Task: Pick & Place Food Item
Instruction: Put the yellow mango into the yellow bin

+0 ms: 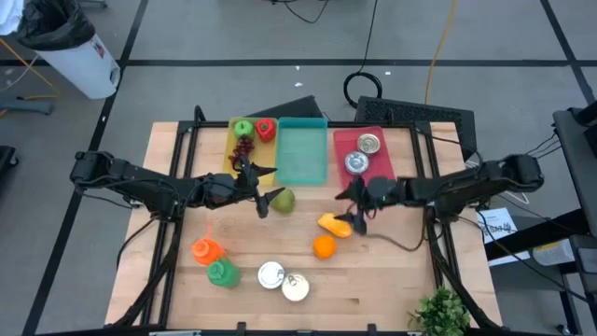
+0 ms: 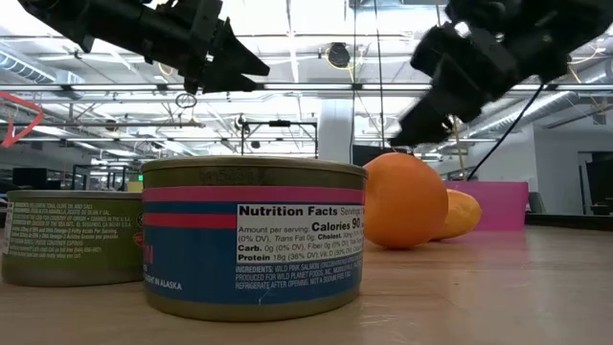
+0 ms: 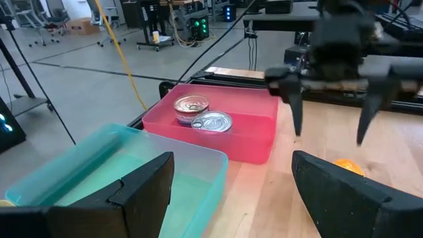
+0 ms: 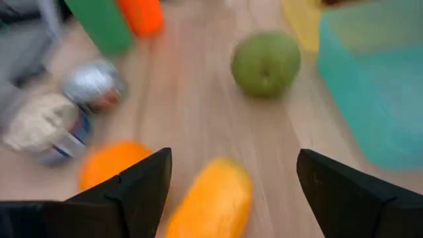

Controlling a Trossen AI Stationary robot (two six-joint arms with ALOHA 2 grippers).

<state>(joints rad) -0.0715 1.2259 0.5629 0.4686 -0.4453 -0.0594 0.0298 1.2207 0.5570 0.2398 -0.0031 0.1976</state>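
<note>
Partly sorted: two cans lie in the pink tray (image 1: 343, 142). The right gripper (image 1: 357, 217), spread wide and empty, hovers beside that tray, above the yellow fruit (image 1: 334, 225). The left gripper (image 1: 262, 191), also wide and empty, waits farther from it.

Wooden table (image 1: 392, 280) on a dark frame, grey floor around it. Off the table's far left corner, a white bin (image 1: 79, 58) lined with a black bag; just beyond the far edge, a black keyboard (image 1: 424, 114) beside a coiled black cable (image 1: 368, 86), with a yellow cable (image 1: 438, 42) running away across the floor. A small green plant (image 1: 438, 313) sits at the near right corner, and a printed paper sheet (image 1: 496, 224) lies off the right edge.
</note>
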